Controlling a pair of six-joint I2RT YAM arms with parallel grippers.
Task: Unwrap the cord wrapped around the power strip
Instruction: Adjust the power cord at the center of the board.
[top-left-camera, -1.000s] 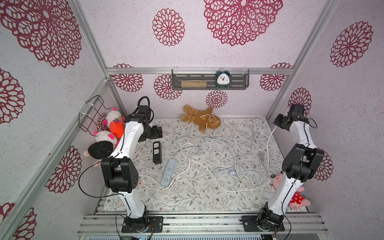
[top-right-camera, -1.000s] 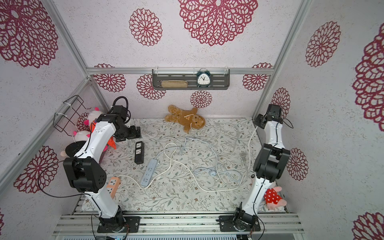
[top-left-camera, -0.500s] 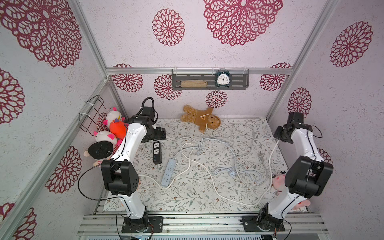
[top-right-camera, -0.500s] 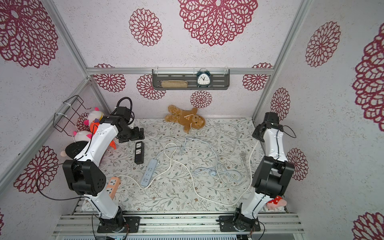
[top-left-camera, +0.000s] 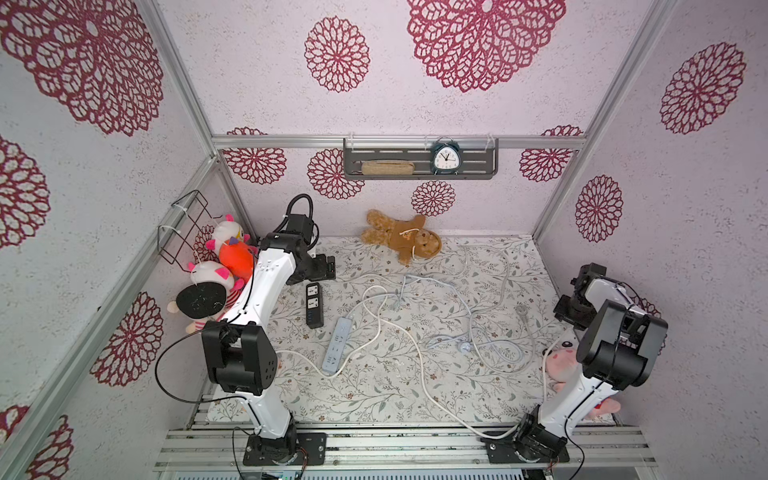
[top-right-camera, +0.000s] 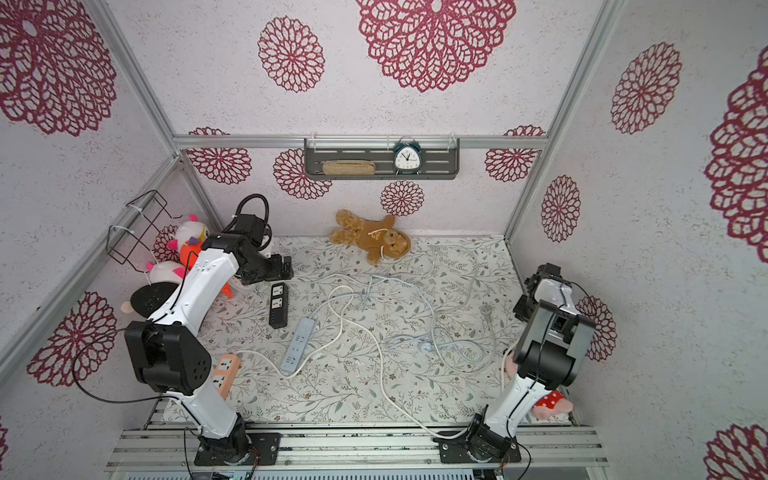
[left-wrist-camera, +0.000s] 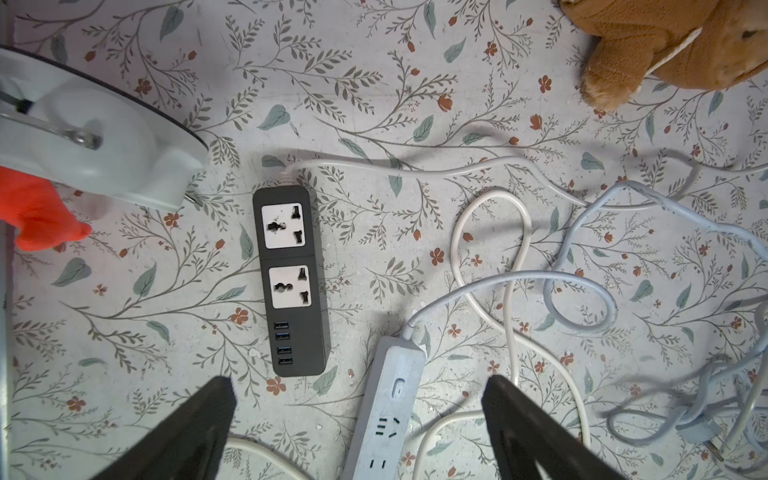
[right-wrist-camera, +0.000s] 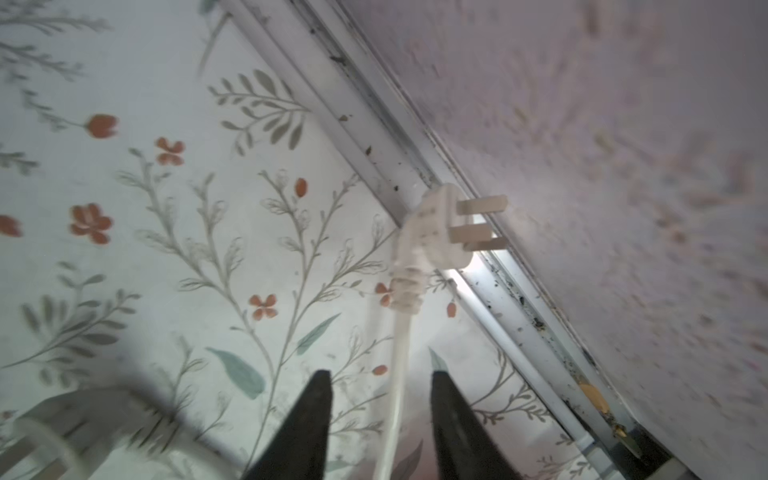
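Power strips, three, oblong plastic: black strip (left-wrist-camera: 291, 278), pale-blue strip (left-wrist-camera: 388, 407) beside it, peach strip (top-right-camera: 226, 372) farther off. Left gripper (left-wrist-camera: 358, 379) agape near black strip; right gripper (right-wrist-camera: 376, 374) parted around smooth white cord (right-wrist-camera: 401, 345).

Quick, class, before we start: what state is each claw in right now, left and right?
Left claw: open, holding nothing.
Right claw: open; the white cord runs loose between its jaws, not pinched.

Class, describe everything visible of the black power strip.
The black power strip is a slim, rounded bar, seemingly matte plastic, lying flat with sockets up on the floral table. It carries two white-faced sockets and four blue USB ports. A pale cord leaves one end, not wound around it. Nothing else touches it.
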